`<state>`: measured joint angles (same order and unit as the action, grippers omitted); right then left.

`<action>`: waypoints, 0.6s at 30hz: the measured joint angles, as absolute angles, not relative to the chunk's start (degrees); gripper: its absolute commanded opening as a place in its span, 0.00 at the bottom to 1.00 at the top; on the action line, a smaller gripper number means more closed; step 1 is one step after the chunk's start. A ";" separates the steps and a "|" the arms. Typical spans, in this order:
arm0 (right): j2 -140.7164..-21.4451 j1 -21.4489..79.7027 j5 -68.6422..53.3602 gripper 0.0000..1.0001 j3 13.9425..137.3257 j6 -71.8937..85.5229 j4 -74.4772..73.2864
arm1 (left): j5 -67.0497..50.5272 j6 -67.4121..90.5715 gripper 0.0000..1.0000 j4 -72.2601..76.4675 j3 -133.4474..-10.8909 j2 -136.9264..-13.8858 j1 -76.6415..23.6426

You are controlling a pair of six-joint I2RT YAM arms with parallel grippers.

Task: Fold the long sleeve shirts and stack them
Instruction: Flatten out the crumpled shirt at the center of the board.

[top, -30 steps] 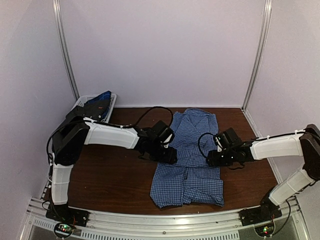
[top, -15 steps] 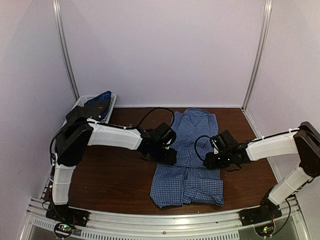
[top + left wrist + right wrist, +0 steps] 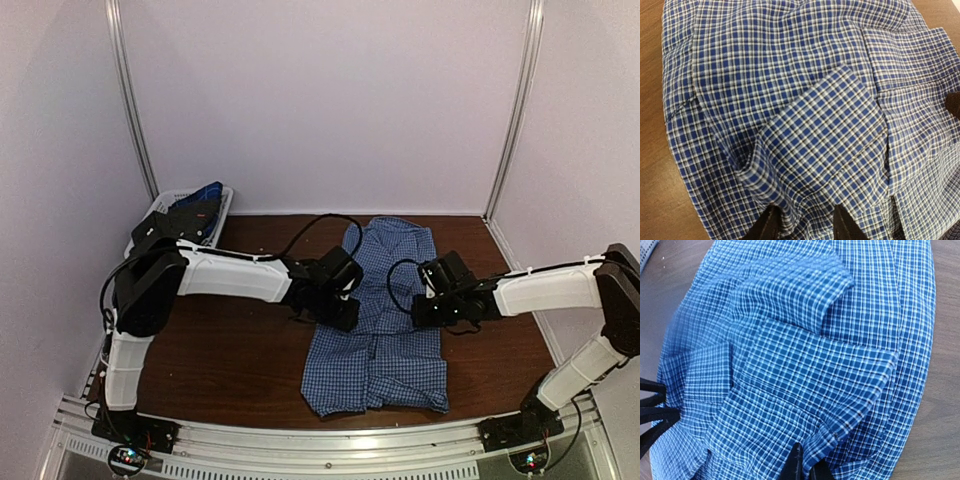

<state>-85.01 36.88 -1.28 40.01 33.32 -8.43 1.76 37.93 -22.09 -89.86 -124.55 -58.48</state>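
Between the two pincers we saw the shirt [image 3: 378, 325] lying lengthwise on the table [image 3: 230, 350]. The left pincer [image 3: 805, 221] was closing on a raised fold of its cloth; the right pincer [image 3: 807, 468] nipped its edge tight. Well behind the left pincer stood a white basket [image 3: 160, 208].

a dark wooden table [image 3: 230, 350] carries a checked shirt [image 3: 380, 345] at centre and a white basket [image 3: 157, 207] far left.
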 measured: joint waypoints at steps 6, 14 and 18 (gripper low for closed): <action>-83.00 36.88 1.02 0.02 43.31 33.17 -10.37 | 2.20 37.12 0.07 -22.41 -91.55 -124.60 -58.52; -81.65 36.88 3.42 0.00 46.65 32.71 -12.43 | 3.57 36.32 0.00 -22.46 -91.85 -124.60 -58.54; -81.65 36.88 4.29 0.00 46.89 32.38 -13.43 | 4.21 36.07 0.00 -22.52 -92.18 -124.60 -58.54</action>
